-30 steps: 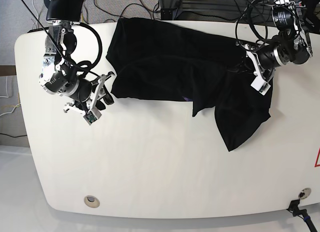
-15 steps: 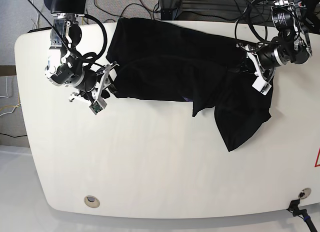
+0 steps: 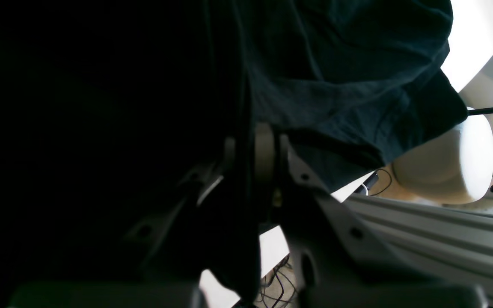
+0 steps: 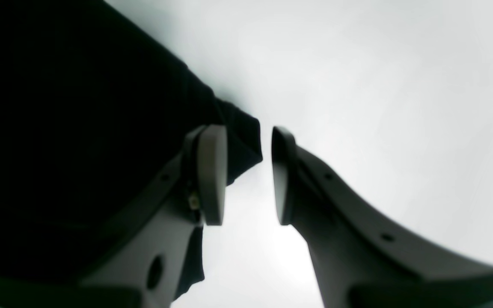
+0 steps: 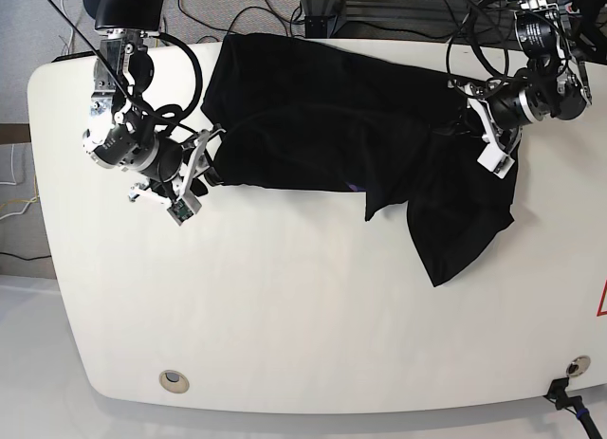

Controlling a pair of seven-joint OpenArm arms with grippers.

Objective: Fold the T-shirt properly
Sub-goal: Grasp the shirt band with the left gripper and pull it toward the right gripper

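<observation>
The base view looks straight down from overhead, taking in the whole white desk (image 5: 303, 306) from well above. The right wrist view sits just behind its fingers (image 4: 212, 171), well above the desk, at the T-shirt (image 5: 351, 126) corner. The left wrist view, mostly dark, seems pressed against the same cloth at the desk's far edge.

T-shirt (image 5: 341, 126) is showing plain black, no pattern. Table (image 5: 285, 316) is presenting plain white. Right gripper (image 4: 242, 175) fingers (image 4: 212, 171) are appearing grey; left gripper (image 3: 250, 154) likewise grey.
</observation>
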